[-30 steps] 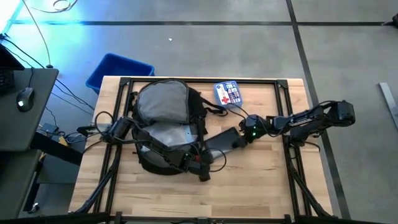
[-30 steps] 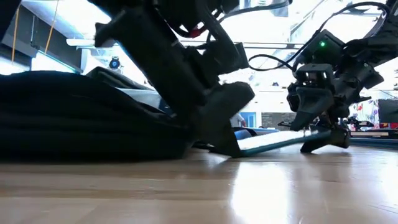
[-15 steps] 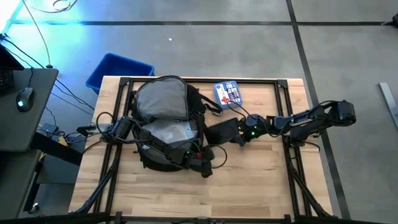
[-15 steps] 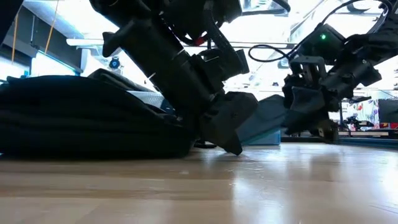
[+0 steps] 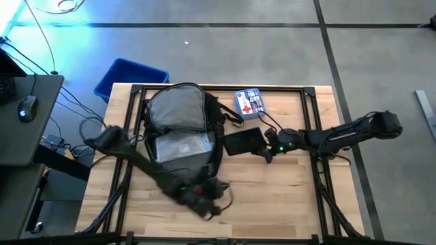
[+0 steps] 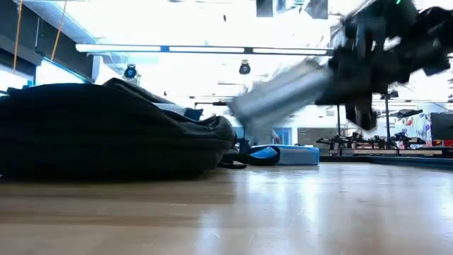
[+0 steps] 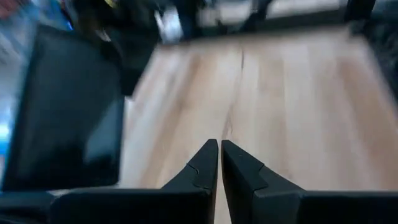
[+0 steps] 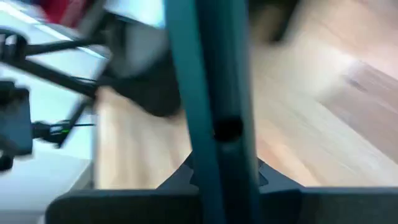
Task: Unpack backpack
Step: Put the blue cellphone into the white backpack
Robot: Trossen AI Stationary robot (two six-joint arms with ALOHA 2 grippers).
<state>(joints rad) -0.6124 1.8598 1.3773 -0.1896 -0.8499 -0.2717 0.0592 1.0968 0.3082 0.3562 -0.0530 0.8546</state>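
your right arm reaches in low from the right edge of the high view, stretched nearly flat toward frame centre. right gripper point(image 5: 264, 151) sits just right of centre, jaws closed on the edge of a thin dark flat case point(image 5: 242, 141) with a teal rim; the right wrist view shows that rim running straight up between the jaws. in the low view the case is lifted off the surface point(image 5: 286, 197), tilted, upper right of frame.

your left arm runs diagonally from the left edge down to lower centre. left gripper point(image 5: 210, 206) is over bare wood just below the backpack; jaws closed on nothing, tips together in the left wrist view point(image 7: 219, 163).

backpack point(image 5: 180, 133) lies flat, centre-left, long axis running top to bottom of the high view, grey lining open upward. a first-aid pouch point(image 5: 249, 103) lies upper centre, just right of it. a blue bin point(image 5: 129, 76) is on the floor, upper left.
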